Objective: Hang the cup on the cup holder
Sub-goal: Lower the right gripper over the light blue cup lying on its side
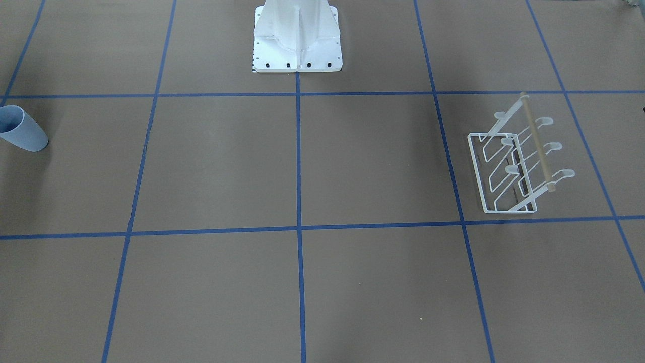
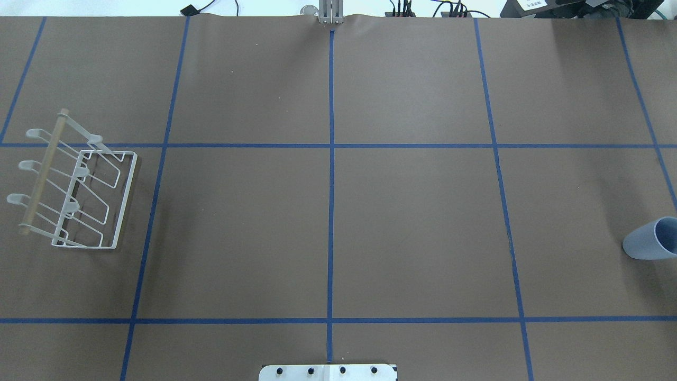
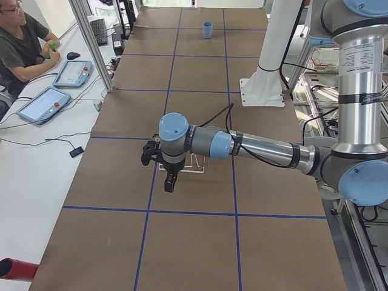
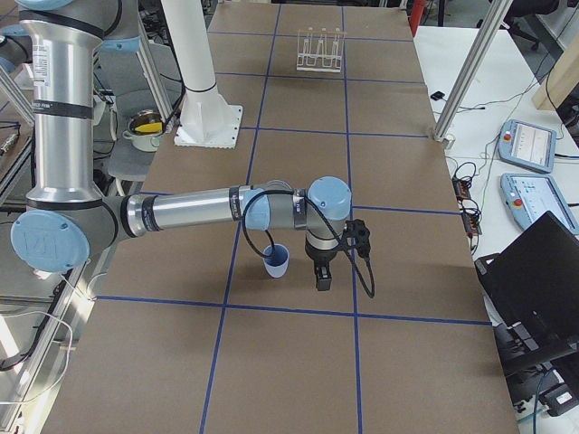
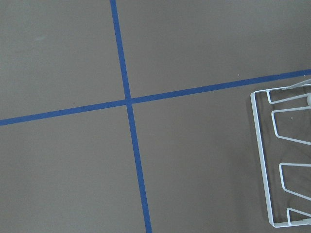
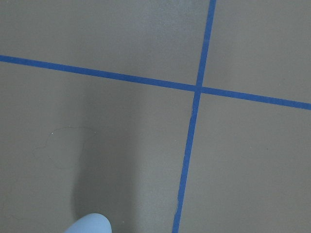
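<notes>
A: Cup (image 2: 651,241) not picked up yet: upright at the right end, well apart from cup holder (image 2: 84,198).
B: Right gripper (image 4: 322,282) hangs beside it; spread or pressed can't be told. Grasp needed next.

brown table (image 2: 412,79) gridded with blue tape lines (image 2: 331,211)

You get the cup (image 1: 22,132) cut by the front-facing view's left edge and by the overhead view's right edge; the right wrist camera catches only a sliver at its bottom edge. The cup holder (image 5: 260,160) runs off the left wrist view's right side. The left gripper (image 3: 170,183) and right gripper (image 4: 323,278) show only in the side views, so you cannot tell how their jaws stand.
</notes>
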Motion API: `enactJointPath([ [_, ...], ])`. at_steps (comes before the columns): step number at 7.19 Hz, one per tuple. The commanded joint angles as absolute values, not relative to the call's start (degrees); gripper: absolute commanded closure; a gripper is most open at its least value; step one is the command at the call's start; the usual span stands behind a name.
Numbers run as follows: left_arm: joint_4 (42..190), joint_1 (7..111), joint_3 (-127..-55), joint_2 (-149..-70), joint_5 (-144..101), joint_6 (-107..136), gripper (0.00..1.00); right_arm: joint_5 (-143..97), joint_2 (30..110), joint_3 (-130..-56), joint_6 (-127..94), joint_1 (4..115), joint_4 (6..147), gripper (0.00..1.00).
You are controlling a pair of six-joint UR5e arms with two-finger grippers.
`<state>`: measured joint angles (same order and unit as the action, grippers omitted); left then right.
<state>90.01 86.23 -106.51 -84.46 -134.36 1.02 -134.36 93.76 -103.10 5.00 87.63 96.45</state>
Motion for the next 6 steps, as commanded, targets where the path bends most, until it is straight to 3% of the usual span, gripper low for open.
enactJointPath([
  [1, 90.0, 86.2, -106.5, -84.5, -134.5, 1.0, 0.02, -134.4, 93.7, -103.3, 4.9, 87.6, 96.4, 0.00],
  [6, 90.0, 86.2, -106.5, -84.3, -134.6, 0.9, 0.02, -136.6, 96.1, -103.9, 5.6, 85.6, 89.4, 0.00],
])
